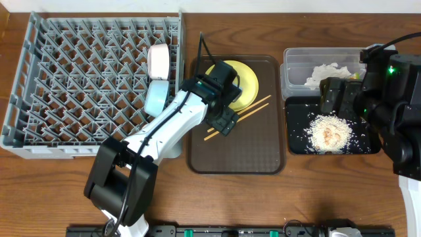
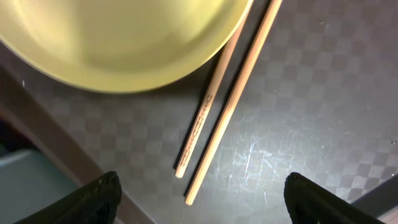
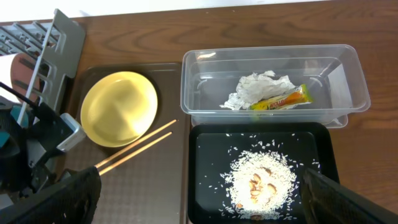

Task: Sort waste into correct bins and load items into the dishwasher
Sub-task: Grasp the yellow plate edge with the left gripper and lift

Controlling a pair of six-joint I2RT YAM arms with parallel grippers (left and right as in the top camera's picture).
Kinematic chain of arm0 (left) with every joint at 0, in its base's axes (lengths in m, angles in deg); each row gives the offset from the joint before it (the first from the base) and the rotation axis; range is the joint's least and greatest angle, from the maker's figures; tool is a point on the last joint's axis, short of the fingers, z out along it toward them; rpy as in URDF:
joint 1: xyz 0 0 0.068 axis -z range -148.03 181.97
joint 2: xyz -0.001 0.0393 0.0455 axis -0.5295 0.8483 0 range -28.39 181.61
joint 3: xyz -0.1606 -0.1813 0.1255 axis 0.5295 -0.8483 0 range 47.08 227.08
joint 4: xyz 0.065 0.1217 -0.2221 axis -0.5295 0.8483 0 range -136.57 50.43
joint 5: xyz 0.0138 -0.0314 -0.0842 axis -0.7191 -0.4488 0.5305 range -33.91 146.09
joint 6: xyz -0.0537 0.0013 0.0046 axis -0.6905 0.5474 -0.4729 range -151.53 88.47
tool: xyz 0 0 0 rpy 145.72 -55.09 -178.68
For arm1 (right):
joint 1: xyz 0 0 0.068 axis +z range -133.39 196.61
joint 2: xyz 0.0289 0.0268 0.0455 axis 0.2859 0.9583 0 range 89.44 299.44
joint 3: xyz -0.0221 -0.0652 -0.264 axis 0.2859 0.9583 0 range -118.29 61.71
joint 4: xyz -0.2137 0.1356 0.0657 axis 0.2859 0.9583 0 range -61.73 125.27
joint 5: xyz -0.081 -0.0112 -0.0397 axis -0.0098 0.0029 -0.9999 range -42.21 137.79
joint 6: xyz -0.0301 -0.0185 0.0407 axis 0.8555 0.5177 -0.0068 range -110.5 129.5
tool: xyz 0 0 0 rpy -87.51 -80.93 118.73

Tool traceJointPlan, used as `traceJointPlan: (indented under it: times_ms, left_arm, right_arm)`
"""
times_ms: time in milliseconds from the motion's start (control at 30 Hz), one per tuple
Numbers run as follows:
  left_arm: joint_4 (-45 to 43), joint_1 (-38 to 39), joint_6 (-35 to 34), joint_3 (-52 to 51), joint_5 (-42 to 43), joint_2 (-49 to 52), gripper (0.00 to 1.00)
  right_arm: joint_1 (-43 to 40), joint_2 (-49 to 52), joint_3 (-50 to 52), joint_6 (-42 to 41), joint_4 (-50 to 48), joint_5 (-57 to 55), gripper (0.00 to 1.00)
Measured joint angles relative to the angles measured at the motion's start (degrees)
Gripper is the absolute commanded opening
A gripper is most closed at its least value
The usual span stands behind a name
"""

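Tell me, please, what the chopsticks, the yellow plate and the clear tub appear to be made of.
Chopsticks: apparently wood or bamboo; pale tan, matt, dark printing on one.
Yellow plate: plastic or glazed ceramic, I cannot tell which; smooth, even colour, soft sheen.
Clear tub: transparent plastic, glossy; the tissue and wrapper show through its wall.

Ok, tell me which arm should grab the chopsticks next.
Left. The left hand hovers open right over the chopsticks on the brown tray, beside the yellow plate. The right hand, also open, is over the black tray of rice, farther away.
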Motion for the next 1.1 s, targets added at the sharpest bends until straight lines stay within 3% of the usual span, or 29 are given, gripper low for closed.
traceJointPlan:
  times_ms: [300, 1100]
  left_arm:
    - [-3.4, 0.9, 6.2, 0.0, -0.3, 3.7, 0.70]
    - [-4.9, 0.7, 7.5, 0.0, -1.8, 11.6, 0.57]
  right_arm:
    - [0.0, 0.0, 0.0, 0.0, 0.0, 0.0, 0.99]
    - [0.0, 0.0, 0.0, 0.0, 0.0, 0.0, 0.99]
